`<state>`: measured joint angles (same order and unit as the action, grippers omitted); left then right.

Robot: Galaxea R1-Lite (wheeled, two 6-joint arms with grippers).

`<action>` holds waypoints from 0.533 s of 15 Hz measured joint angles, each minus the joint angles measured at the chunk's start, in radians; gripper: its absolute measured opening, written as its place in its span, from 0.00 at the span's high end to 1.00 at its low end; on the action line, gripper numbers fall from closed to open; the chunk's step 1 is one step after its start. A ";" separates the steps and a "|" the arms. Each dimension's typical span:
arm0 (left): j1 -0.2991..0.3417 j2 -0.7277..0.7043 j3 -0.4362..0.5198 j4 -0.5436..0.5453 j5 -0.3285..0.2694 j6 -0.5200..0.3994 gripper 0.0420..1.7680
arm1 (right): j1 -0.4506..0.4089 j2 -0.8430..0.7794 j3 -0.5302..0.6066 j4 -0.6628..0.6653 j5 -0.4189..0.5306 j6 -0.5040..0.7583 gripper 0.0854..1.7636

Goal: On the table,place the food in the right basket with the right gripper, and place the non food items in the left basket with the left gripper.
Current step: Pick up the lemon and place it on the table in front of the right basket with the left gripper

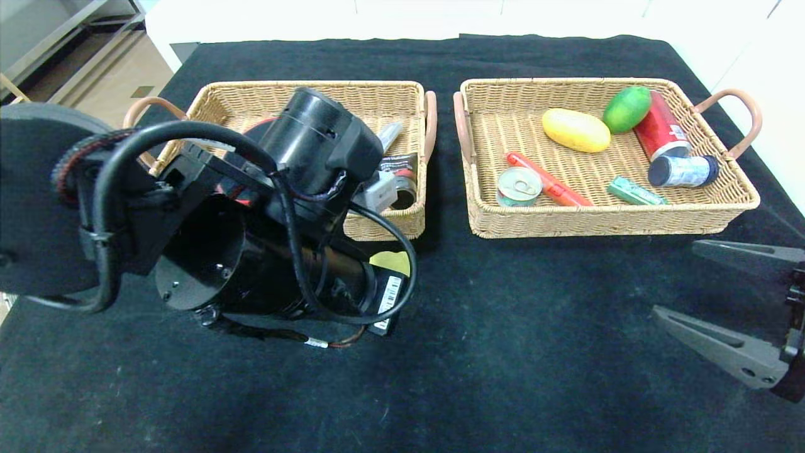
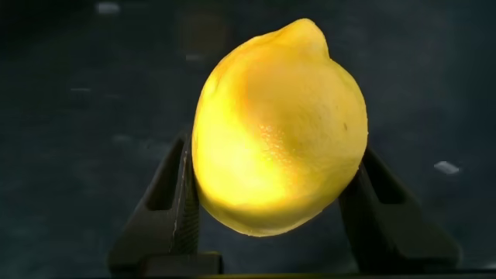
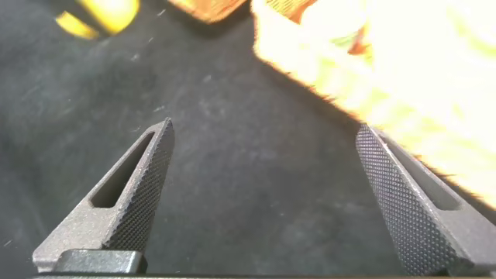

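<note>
A yellow lemon (image 2: pixel 279 132) sits between the fingers of my left gripper (image 2: pixel 275 147), which touch it on both sides over the black cloth. In the head view the left arm covers this gripper, and only a yellow patch of the lemon (image 1: pixel 391 261) shows in front of the left basket (image 1: pixel 314 90). My right gripper (image 1: pixel 676 280) is open and empty at the front right, in front of the right basket (image 1: pixel 566 83). Its jaws also stand wide over bare cloth in the right wrist view (image 3: pixel 265 126).
The right basket holds a yellow fruit (image 1: pixel 575 130), a green fruit (image 1: pixel 627 108), a red can (image 1: pixel 660 132), a blue-white can (image 1: pixel 682 170), a tin (image 1: pixel 519 186), a red tube (image 1: pixel 547 179) and a green pack (image 1: pixel 635 192). The left basket's contents are mostly hidden by my left arm.
</note>
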<state>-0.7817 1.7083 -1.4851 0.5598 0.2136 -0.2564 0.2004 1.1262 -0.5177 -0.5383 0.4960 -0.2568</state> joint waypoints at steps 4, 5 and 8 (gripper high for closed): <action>-0.063 0.029 -0.094 -0.006 -0.037 0.007 0.42 | -0.036 -0.050 -0.018 0.003 0.001 0.002 0.03; -0.077 0.056 -0.136 -0.006 -0.037 0.014 0.42 | -0.039 -0.059 -0.019 0.003 0.001 0.002 0.03; -0.112 0.160 -0.266 -0.004 -0.031 0.048 0.42 | -0.057 -0.084 -0.021 0.003 0.002 0.001 0.03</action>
<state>-0.8938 1.8679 -1.7515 0.5560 0.1823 -0.2087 0.1436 1.0426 -0.5391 -0.5357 0.4979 -0.2557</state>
